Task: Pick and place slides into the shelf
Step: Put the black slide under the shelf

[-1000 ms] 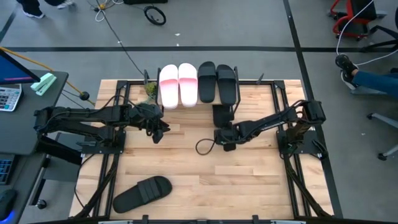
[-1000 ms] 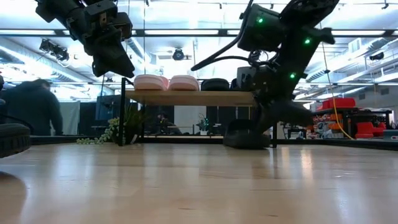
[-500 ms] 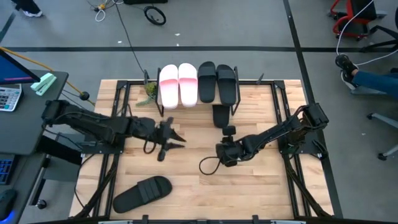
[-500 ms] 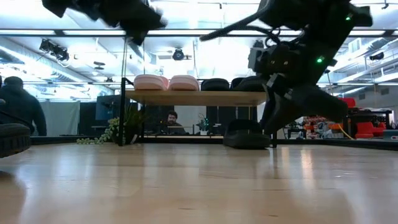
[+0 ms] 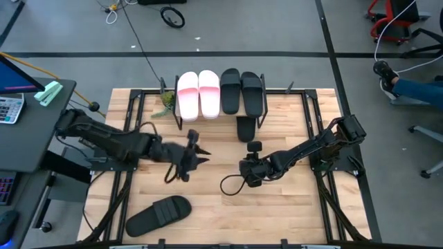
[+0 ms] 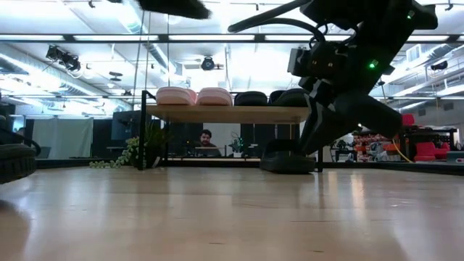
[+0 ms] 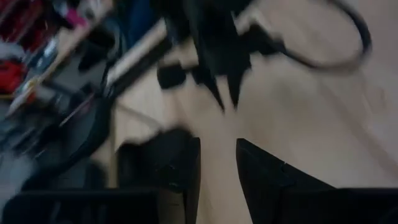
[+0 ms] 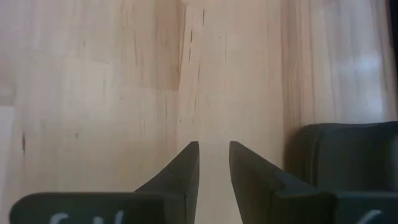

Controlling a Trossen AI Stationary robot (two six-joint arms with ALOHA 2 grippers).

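On the shelf (image 5: 277,93) at the bench's (image 5: 291,207) twelve o'clock edge sit two pink slides (image 5: 198,94) and two black slides (image 5: 242,90). A fifth black slide (image 5: 245,128) lies just in front, a sixth (image 5: 158,214) at seven o'clock. The left end effector (image 5: 196,153), fingers spread and empty, hovers near centre. The right end effector (image 5: 248,170), fingers slightly apart and empty, hangs over bare wood beside it at three o'clock.

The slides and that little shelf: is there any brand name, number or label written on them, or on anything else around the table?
None can be read.
Slides on the shelf: plain, no print showing.
Black slide on the table: plain.
Calculator on the side desk: keys too small to read.
Right gripper: pale marks at the base of its fingers, cut off by the picture edge, unreadable.
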